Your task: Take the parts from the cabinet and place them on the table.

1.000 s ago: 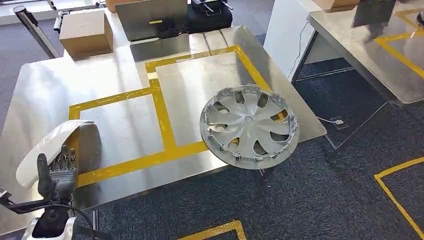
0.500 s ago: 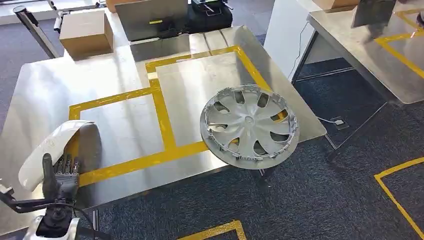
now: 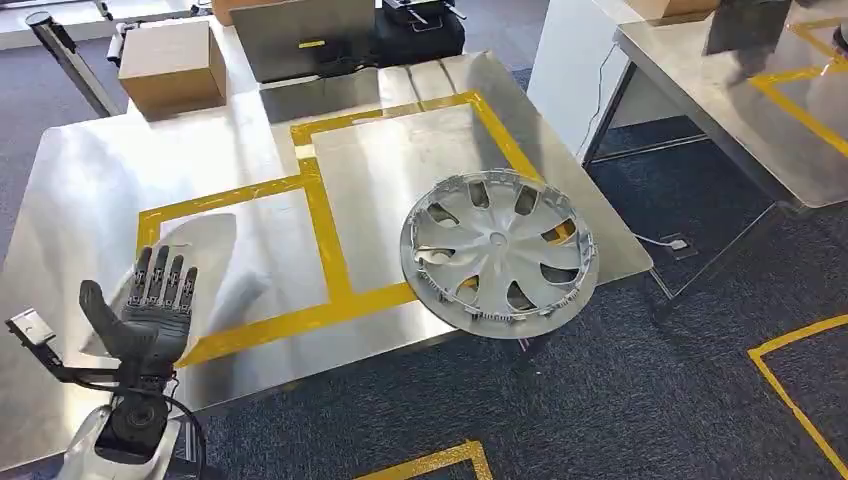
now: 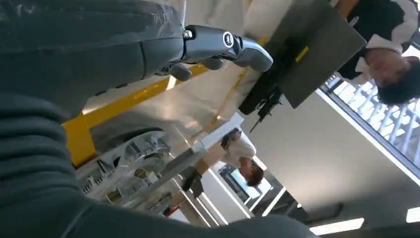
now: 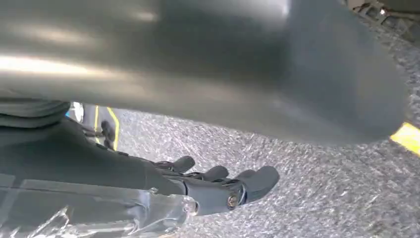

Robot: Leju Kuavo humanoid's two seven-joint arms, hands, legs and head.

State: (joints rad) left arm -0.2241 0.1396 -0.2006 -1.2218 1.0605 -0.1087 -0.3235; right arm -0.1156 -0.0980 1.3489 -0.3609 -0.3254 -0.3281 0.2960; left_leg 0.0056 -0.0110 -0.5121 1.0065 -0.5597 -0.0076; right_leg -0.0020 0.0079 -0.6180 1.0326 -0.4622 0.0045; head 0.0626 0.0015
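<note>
Flat on a steel table (image 3: 90, 190) with yellow tape lies a hubcap (image 3: 498, 252), overhanging the 4 o'clock edge; left hand (image 3: 150, 305) spread empty above a white panel (image 3: 215, 245); right hand (image 5: 218, 186) loosely open over carpet

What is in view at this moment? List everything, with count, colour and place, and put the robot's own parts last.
wheel cover: one, silver, on the near right corner of the table, overhanging its front edge.
white part: one, white, blurred, on the table's left side beside the left hand; whether the hand touches it cannot be told.
table: one, bare steel, marked with yellow tape squares.
cardboard box: one, brown, at the table's far left.
second table: one, steel with yellow tape, at far right.
people: two, in the left wrist view, beyond the table.
left hand: one, dark grey, fingers spread, over the table's near left.
right hand: one, dark grey, empty, over grey carpet.
</note>
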